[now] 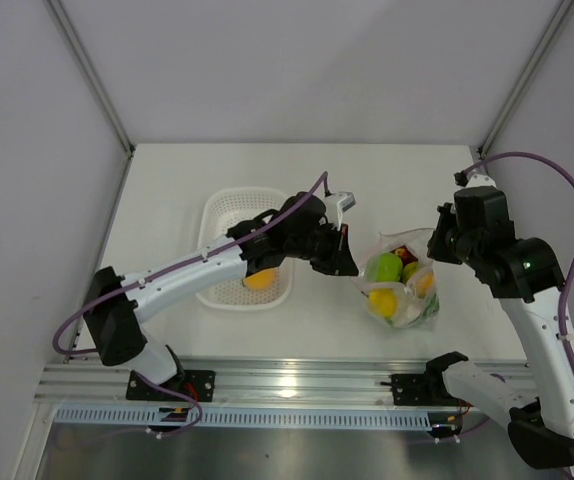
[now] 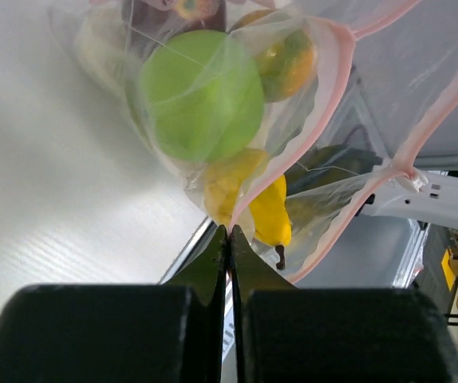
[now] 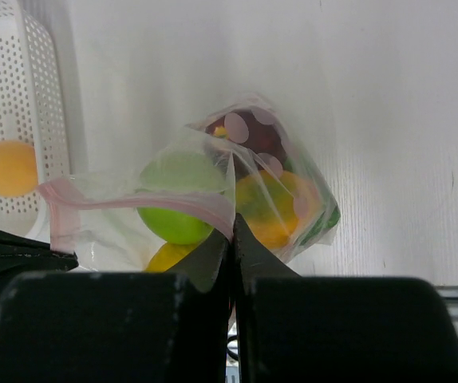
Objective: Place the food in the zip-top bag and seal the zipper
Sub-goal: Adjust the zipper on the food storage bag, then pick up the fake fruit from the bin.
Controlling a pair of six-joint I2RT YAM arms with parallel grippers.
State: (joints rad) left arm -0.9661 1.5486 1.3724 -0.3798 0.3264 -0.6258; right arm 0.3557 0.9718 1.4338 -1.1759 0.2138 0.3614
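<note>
The zip-top bag (image 1: 399,290) lies at 3 o'clock from the basket (image 1: 217,215). The left hand (image 2: 229,239) and right hand (image 3: 233,235) each pinch its zipper (image 3: 133,200); sealing now would likely strand the basket's orange fruit (image 1: 259,279).

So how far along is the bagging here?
Mostly done: the lime-green fruit, dark red apple and other pieces sit inside the zip-top bag. In hand: the left gripper and right gripper each pinch its pink zipper, which is open. Left: one orange fruit lies in the white basket, then sealing.
</note>
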